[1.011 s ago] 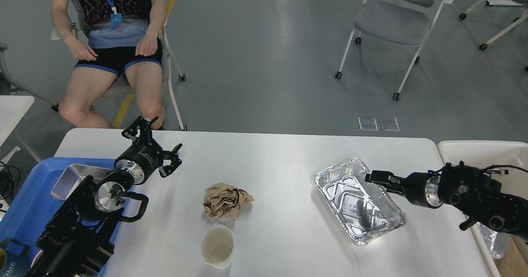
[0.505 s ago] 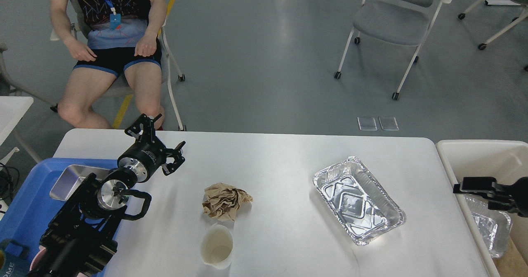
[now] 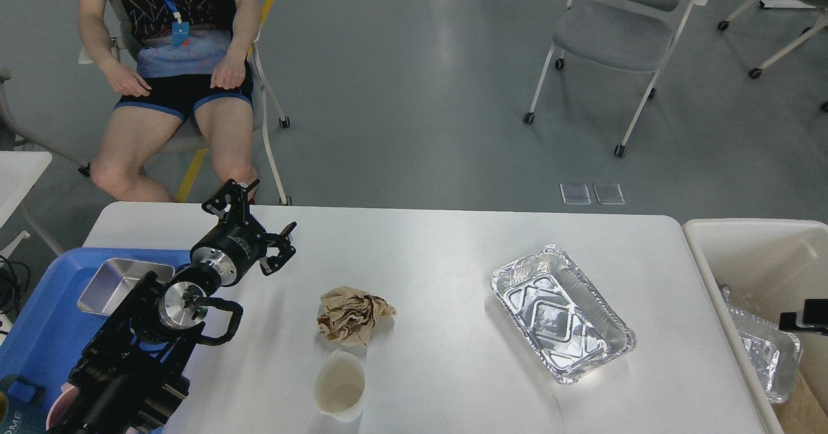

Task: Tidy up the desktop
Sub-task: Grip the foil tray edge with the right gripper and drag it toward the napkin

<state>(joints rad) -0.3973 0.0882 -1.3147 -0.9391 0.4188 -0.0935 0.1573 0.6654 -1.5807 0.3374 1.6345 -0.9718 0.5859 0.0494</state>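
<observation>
1. Three loose items sit on the desktop [image 3: 440, 253], the wide white tabletop with rounded corners that fills the lower half of the head view.
2. Near its middle, a crumpled brown paper wad [image 3: 352, 315] lies just beyond an empty white paper cup [image 3: 341, 385], which stands upright close to the near edge.
3. Right of centre and well apart from both, an empty foil tray [image 3: 561, 313] rests at an angle on the tabletop.
4. At the left edge, a blue tray [image 3: 45, 317] carries a shallow steel pan [image 3: 116, 285] on its far part.
5. Above the tabletop's left part, the left gripper [image 3: 255, 227] is raised, its two fingers spread wide and holding nothing; the black arm behind it crosses the blue tray.
6. Only a dark tip of the right gripper [image 3: 805, 317] shows at the right border, over the beige bin [image 3: 744, 233] beside the table; whether its fingers are apart or together cannot be told.
7. Inside that bin lies a second foil tray [image 3: 763, 356].
8. Beyond the table's far left corner, a seated person [image 3: 174, 65] in shorts faces the scene, and an empty grey chair [image 3: 614, 39] stands on the floor at the upper right.
</observation>
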